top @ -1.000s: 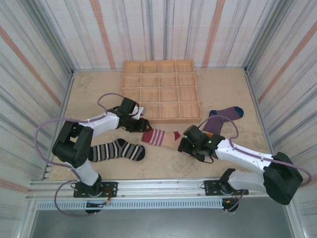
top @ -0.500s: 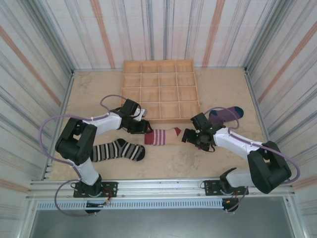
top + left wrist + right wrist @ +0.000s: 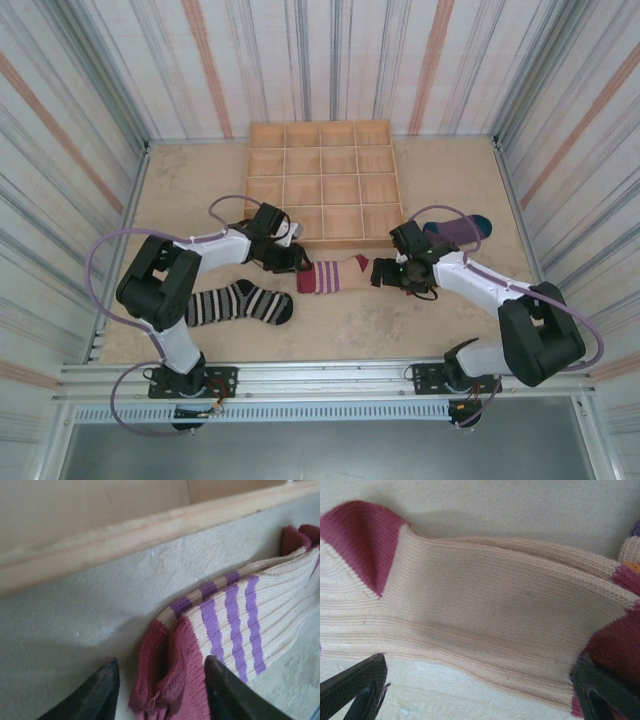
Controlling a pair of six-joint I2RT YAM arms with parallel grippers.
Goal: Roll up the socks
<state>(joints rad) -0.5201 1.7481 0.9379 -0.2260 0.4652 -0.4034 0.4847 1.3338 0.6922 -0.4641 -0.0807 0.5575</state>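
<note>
The tan sock lies mid-counter, stretched out between the two tools. The left tool has its jaws spread either side of the sock's dark red cuff end, one finger right against the fabric and the other a little clear, with nothing pinched as far as I can see; the right tool is spread wide across the plain tan stretch by the dark red toe, one finger just off the near edge and the other over the toe; just behind the sock runs the near wall of the wooden tray; the purple sock sits by the tray's near right corner; the black-and-white sock lies flat toward the near left corner of the counter.
</note>
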